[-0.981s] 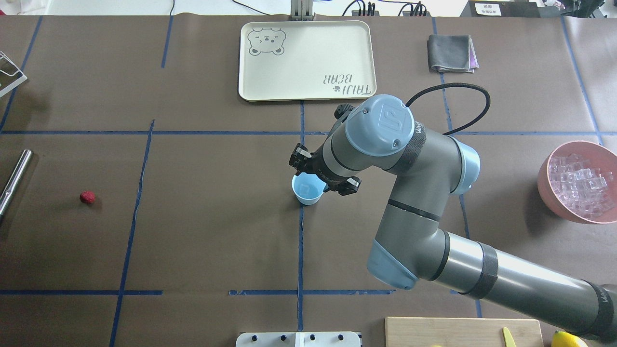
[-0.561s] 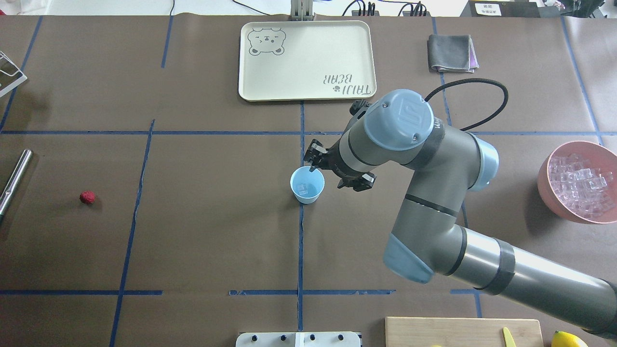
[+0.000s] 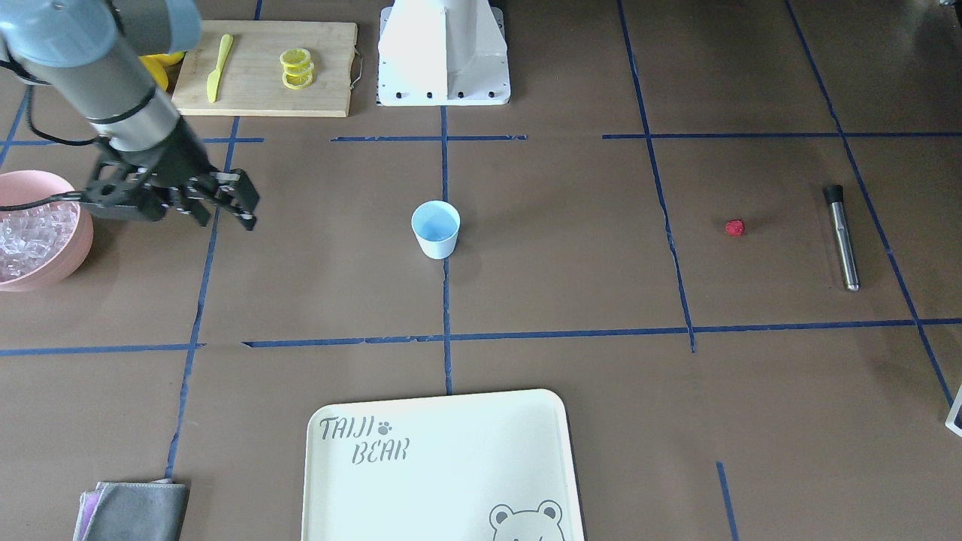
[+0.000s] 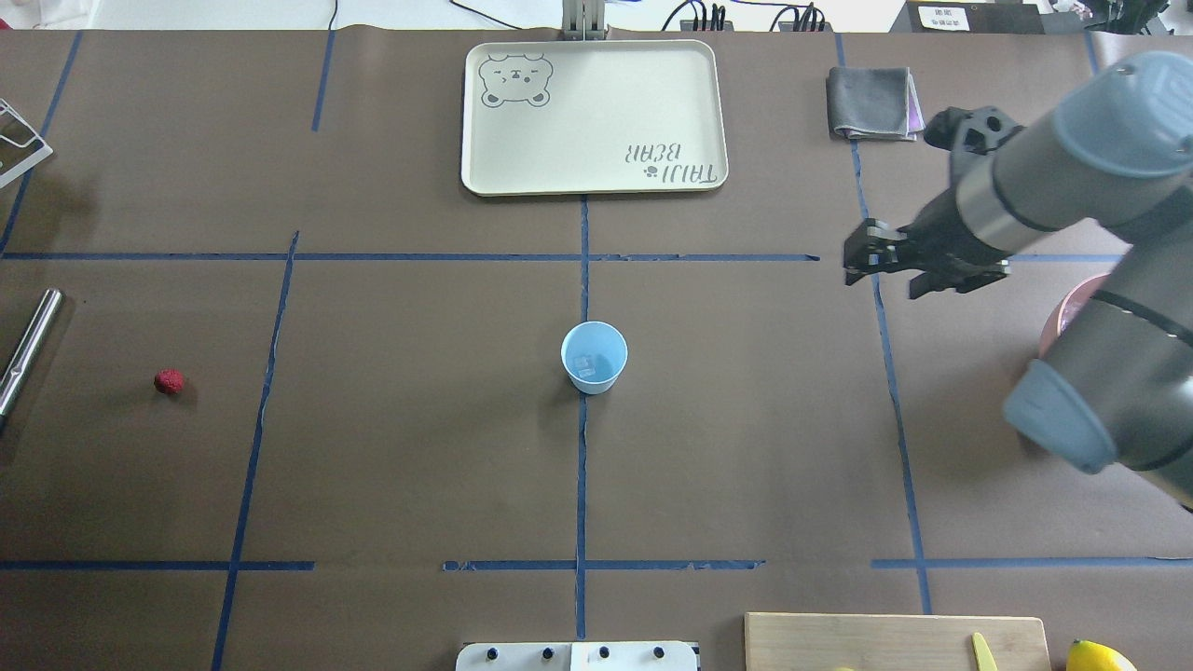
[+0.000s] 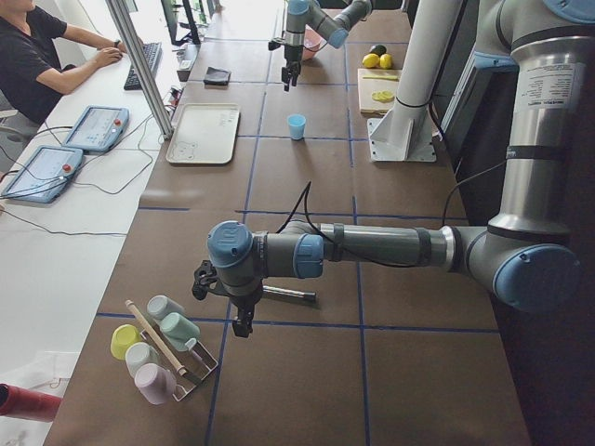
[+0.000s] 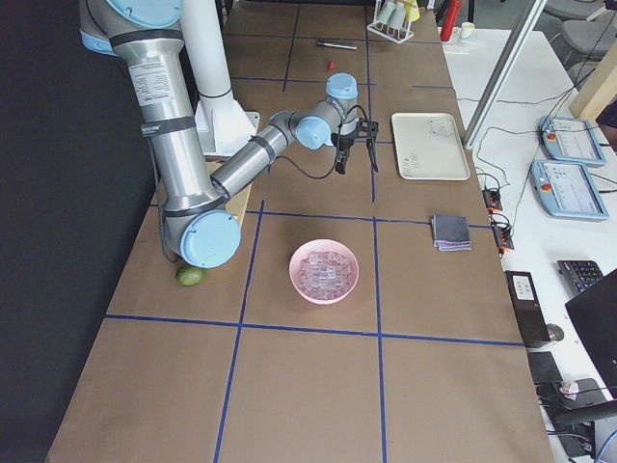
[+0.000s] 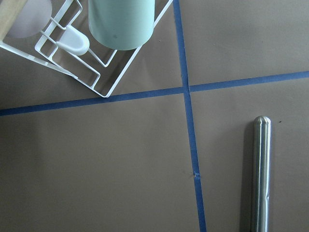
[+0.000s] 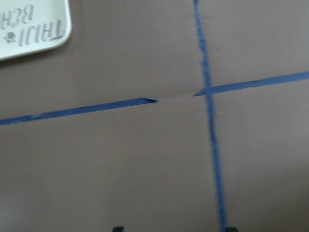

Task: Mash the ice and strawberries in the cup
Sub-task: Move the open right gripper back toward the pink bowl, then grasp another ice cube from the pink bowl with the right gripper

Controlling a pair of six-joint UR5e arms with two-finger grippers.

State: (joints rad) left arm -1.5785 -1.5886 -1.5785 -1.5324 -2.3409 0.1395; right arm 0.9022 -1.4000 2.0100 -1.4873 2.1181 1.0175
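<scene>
The pale-blue cup [image 4: 594, 357] stands upright at the table's middle, also in the front view [image 3: 436, 229], with one clear ice cube [image 4: 585, 365] inside. The red strawberry [image 4: 169, 380] lies far left on the table. My right gripper [image 4: 884, 278] is open and empty, in the air between the cup and the pink bowl [image 3: 75, 248] of ice cubes [image 3: 26, 233]; it also shows in the front view [image 3: 225, 214]. My left gripper [image 5: 244, 321] hovers near the steel muddler [image 4: 28, 349]; it is open.
A cream bear tray [image 4: 593, 116] and a folded grey cloth [image 4: 871, 102] lie at the far side. A cutting board [image 3: 255, 90] with lemon slices [image 3: 297, 68] and a yellow knife sits near the robot base. A wire cup rack [image 7: 72, 63] stands at the left end.
My right gripper has moved away from above the cup, to the right toward the pink bowl. The cup and the ice cube in it stay put.
</scene>
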